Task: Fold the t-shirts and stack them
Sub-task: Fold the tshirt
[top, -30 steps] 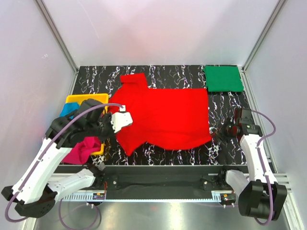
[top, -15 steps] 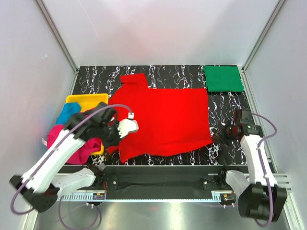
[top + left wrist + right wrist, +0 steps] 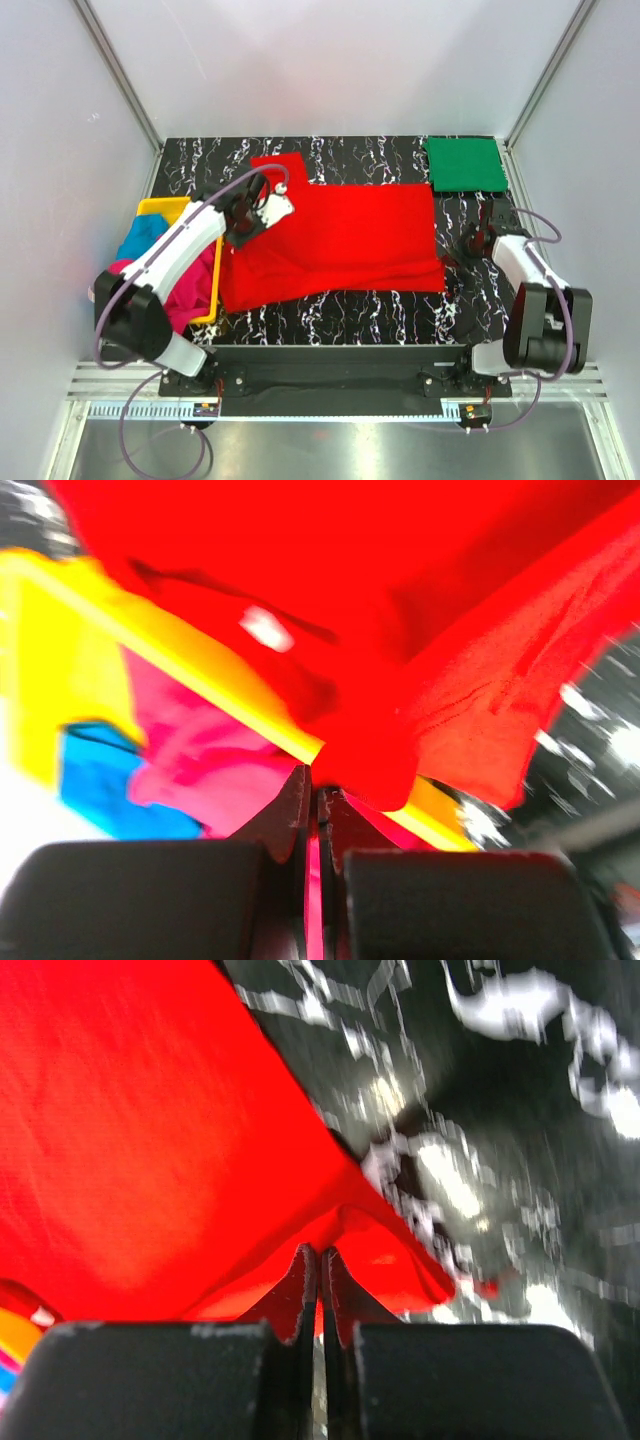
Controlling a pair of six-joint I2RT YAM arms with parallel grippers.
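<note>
The bright red t-shirt (image 3: 350,235) lies spread across the middle of the marbled table, its left part lifted and bunched. My left gripper (image 3: 250,226) is shut on the shirt's left edge, held above the yellow tray's right rim; in the left wrist view the red cloth (image 3: 400,630) hangs from the closed jaws (image 3: 318,785). My right gripper (image 3: 463,247) is shut on the shirt's right edge near its near corner; the right wrist view shows the cloth (image 3: 150,1140) pinched at the tips (image 3: 320,1257). A folded dark green t-shirt (image 3: 465,163) lies at the back right.
A yellow tray (image 3: 160,208) stands at the left, holding the turquoise t-shirt (image 3: 140,238) and the magenta t-shirt (image 3: 190,290), which spills over the near rim. Both show in the left wrist view, magenta (image 3: 200,750) and turquoise (image 3: 100,780). White walls enclose the table.
My left gripper has swung from the near left toward the back, carrying the red shirt's left edge with it. The right gripper has shifted slightly farther back, still on the cloth.
</note>
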